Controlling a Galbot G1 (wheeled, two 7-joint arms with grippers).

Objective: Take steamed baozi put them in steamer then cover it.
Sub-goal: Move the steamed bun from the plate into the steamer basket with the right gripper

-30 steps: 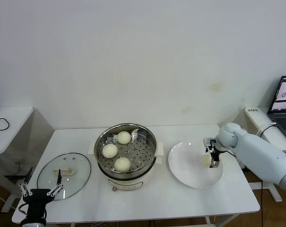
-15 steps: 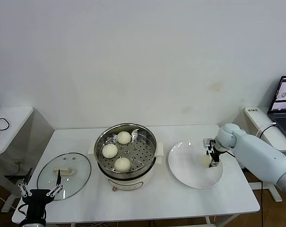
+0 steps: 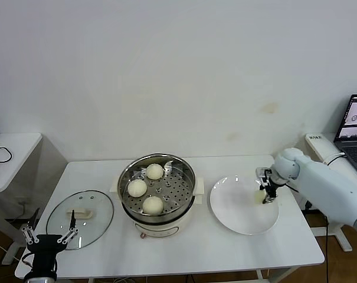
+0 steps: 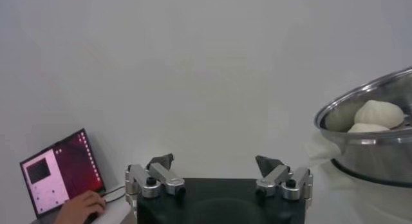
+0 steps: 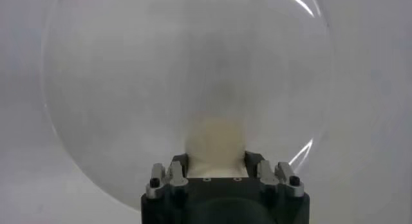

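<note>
Three off-white baozi [image 3: 154, 171] lie in the shiny steamer [image 3: 158, 158] at the table's middle; the steamer also shows in the left wrist view [image 4: 370, 141]. A fourth baozi [image 3: 259, 197] is at the right side of the white plate [image 3: 240, 219]. My right gripper [image 3: 267, 194] is shut on it. In the right wrist view the bun [image 5: 215, 136] sits between the fingers, low over the plate [image 5: 129, 84]. The glass cover [image 3: 98, 206] lies flat on the table at the left. My left gripper [image 3: 48, 237] is parked open at the front left corner.
A laptop [image 3: 355, 127] stands on a side table at the right. Another side table [image 3: 10, 147] stands at the left. The left wrist view shows a second laptop [image 4: 58, 174] with a person's hand [image 4: 80, 207] by it.
My right gripper has shifted slightly up and to the right over the plate with the baozi between its fingers. The left arm has not moved.
</note>
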